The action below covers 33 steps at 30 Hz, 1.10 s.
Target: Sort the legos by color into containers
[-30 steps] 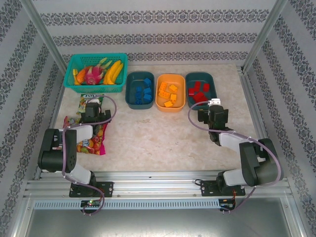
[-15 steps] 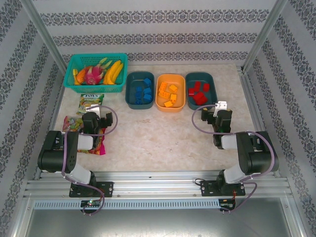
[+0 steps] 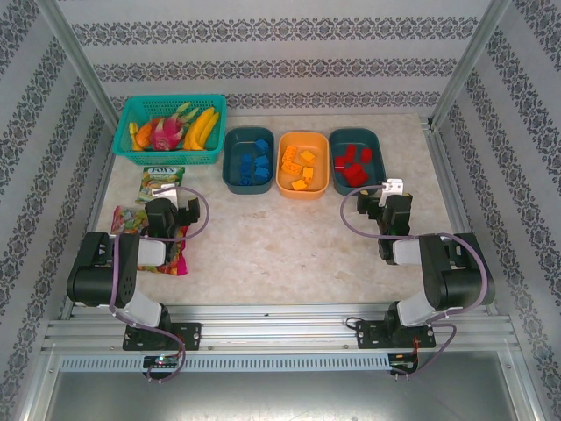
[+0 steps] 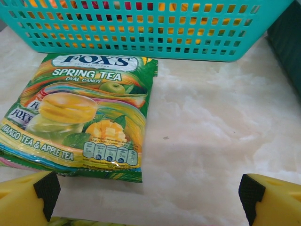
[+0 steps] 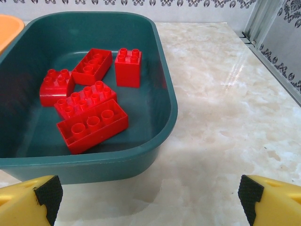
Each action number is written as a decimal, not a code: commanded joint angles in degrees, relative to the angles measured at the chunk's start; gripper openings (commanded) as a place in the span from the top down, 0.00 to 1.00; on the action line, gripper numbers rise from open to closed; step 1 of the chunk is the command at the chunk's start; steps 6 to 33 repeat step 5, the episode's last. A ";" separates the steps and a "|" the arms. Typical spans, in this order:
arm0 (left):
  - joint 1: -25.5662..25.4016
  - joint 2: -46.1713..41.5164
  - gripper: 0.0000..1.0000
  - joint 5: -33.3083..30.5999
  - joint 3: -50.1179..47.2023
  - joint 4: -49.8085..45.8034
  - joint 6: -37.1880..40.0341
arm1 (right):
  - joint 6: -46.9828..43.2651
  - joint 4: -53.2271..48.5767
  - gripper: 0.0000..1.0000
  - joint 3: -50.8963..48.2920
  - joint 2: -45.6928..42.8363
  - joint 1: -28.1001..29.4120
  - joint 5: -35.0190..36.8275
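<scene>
Three tubs sit abreast at the table's (image 3: 263,246) far side, long axes pointing away from the arms; left teal tub (image 3: 248,188) holds blue legos (image 3: 256,161), orange tub (image 3: 302,193) orange-yellow legos (image 3: 298,163), right teal tub (image 5: 117,165) red legos (image 5: 91,125) (five, at mixed angles); left gripper (image 4: 148,190) gapes empty facing a candy packet (image 4: 84,117); right gripper (image 5: 148,193) likewise, before the red load.
</scene>
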 commanded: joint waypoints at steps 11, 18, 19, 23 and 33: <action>-0.86 0.48 0.00 -0.93 1.29 2.13 1.34 | 0.25 2.03 0.02 0.67 -0.52 0.04 -2.74; -0.86 0.48 0.00 -0.93 1.29 2.13 1.34 | 0.25 2.03 0.02 0.67 -0.52 0.04 -2.74; -0.86 0.48 0.00 -0.93 1.29 2.13 1.34 | 0.25 2.03 0.02 0.67 -0.52 0.04 -2.74; -0.86 0.48 0.00 -0.93 1.29 2.13 1.34 | 0.25 2.03 0.02 0.67 -0.52 0.04 -2.74; -0.86 0.48 0.00 -0.93 1.29 2.13 1.34 | 0.25 2.03 0.02 0.67 -0.52 0.04 -2.74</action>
